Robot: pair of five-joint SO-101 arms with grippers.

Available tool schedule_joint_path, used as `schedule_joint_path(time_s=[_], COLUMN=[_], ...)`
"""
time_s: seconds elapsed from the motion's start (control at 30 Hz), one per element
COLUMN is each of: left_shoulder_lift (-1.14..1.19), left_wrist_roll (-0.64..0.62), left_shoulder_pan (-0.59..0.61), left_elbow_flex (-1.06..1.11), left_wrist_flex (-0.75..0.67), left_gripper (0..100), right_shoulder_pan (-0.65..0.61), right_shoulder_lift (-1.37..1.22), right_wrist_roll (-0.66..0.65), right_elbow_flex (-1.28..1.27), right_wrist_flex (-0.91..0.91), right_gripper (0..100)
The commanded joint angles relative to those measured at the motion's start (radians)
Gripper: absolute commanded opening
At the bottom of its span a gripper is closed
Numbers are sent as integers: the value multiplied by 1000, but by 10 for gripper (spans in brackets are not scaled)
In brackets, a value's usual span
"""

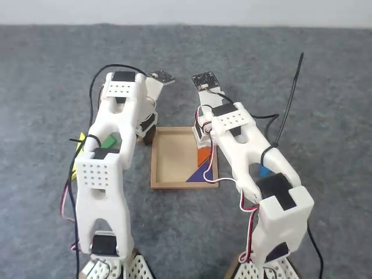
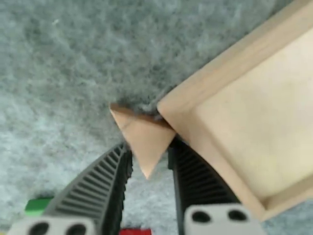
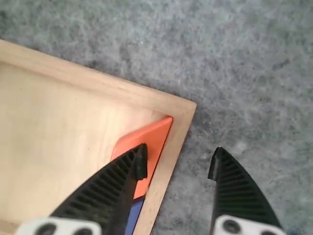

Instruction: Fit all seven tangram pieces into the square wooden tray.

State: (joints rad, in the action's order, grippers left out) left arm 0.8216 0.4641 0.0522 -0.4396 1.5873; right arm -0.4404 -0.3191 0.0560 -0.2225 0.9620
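The square wooden tray (image 1: 174,183) lies between the two arms. An orange piece (image 1: 203,156) and a purple piece (image 1: 199,173) sit along its right wall. My right gripper (image 3: 179,154) is open astride that wall (image 3: 168,161): one finger over the orange piece (image 3: 149,139), the other over the carpet. The purple piece (image 3: 133,214) peeks out under the inner finger. My left gripper (image 2: 148,161) is closing on a tan triangle (image 2: 142,134) just outside the tray's corner (image 2: 188,105), down on the carpet.
A green piece (image 1: 108,141) lies under the left arm and a yellow piece (image 1: 78,146) left of it. A blue piece (image 1: 264,171) shows under the right arm. Green (image 2: 38,205) and red (image 2: 134,230) pieces lie behind the left gripper. Grey carpet surrounds the tray.
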Motion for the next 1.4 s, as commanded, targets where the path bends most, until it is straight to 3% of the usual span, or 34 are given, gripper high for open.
schedule_joint_path(time_s=[0.0,0.43,0.73,1.03,1.17,1.27,1.37], left_shoulder_lift=[14,14,-3,-249,-267,-245,-198], left_wrist_roll=[-18,-20,-18,-32,-32,35,-12], left_shoulder_pan=[14,164,178,169,114,52,41], left_elbow_flex=[-53,-102,-97,-91,-5,101,116], left_wrist_flex=[-20,-55,-43,107,48,-52,-133], left_gripper=[73,73,71,81,145,161,163], right_shoulder_pan=[7,7,7,7,7,7,7], right_shoulder_lift=[-18,-18,-18,-18,-18,-18,-18], right_wrist_roll=[-15,-15,-15,-15,-15,-15,-15], right_elbow_flex=[6,6,6,6,6,6,6], right_wrist_flex=[21,21,21,21,21,21,21], right_gripper=[227,227,227,227,227,227,227])
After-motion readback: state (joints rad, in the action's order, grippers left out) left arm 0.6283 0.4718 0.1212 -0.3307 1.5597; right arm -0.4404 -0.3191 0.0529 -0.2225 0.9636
